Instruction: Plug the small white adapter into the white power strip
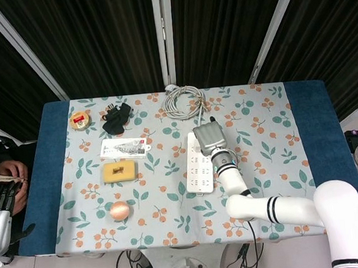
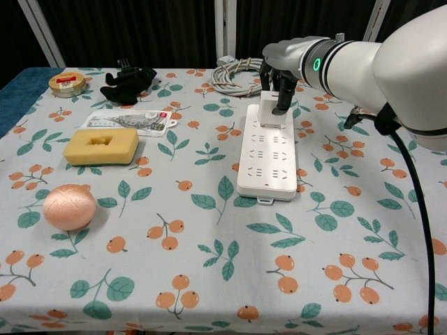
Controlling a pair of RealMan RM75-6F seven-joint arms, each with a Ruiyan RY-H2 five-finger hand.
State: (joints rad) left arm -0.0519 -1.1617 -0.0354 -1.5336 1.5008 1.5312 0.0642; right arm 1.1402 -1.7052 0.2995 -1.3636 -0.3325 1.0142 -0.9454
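Right hand (image 2: pixel 281 70) pinches small white adapter (image 2: pixel 273 110) from above, fingers curled around it, adapter sitting on far end of white power strip (image 2: pixel 267 162).

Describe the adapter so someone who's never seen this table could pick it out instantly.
Start at the long white power strip lying in the middle of the floral tablecloth, its cable coiled at the far edge. At the strip's far end the right hand grips a small white adapter. It is the only boxy block standing up from the strip's flat face.
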